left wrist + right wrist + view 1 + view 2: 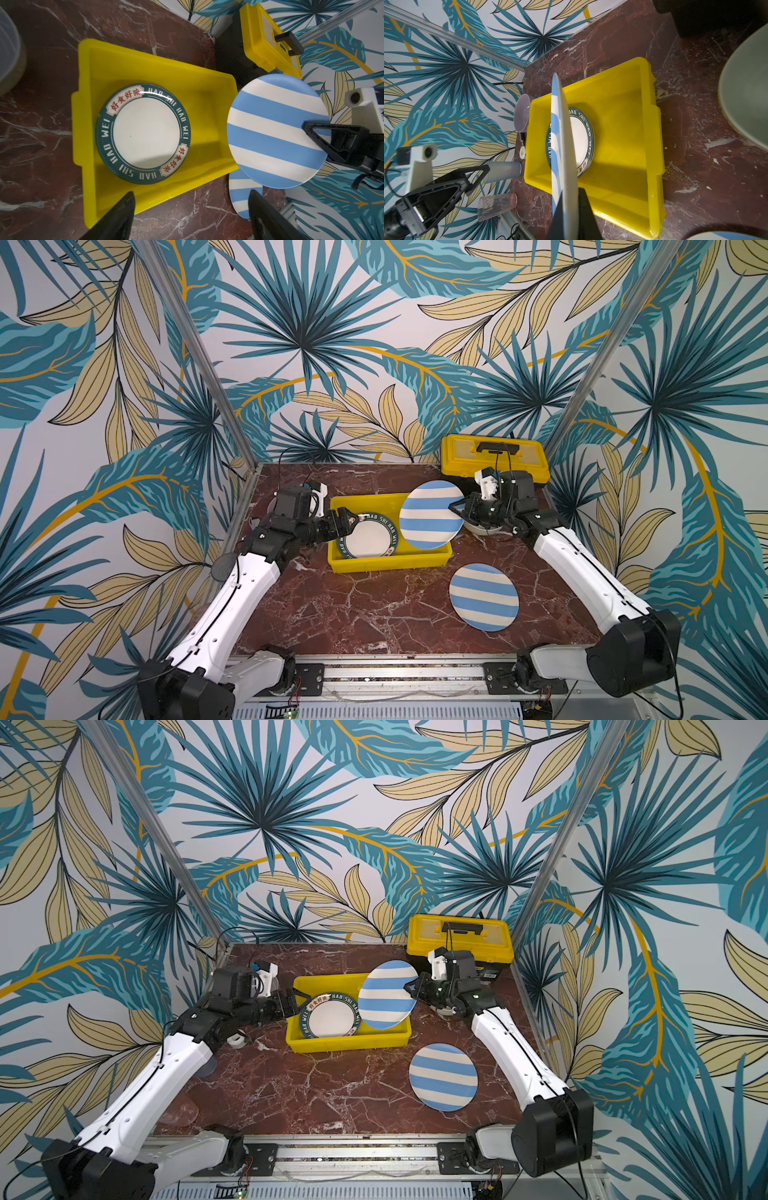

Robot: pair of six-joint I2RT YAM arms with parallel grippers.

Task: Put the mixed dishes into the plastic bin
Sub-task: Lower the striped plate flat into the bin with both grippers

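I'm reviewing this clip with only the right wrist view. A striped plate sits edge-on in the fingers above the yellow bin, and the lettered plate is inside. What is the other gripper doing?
Observer: The left gripper is open and empty, its fingers spread apart at the left end of the yellow bin.
Reviewer: There's a blue-white sliver at the edge of my frame. What is it?
Observer: It's a second striped plate. It lies flat on the table in front of the bin's right corner, apart from the bin and from the held striped plate that the right gripper pinches.
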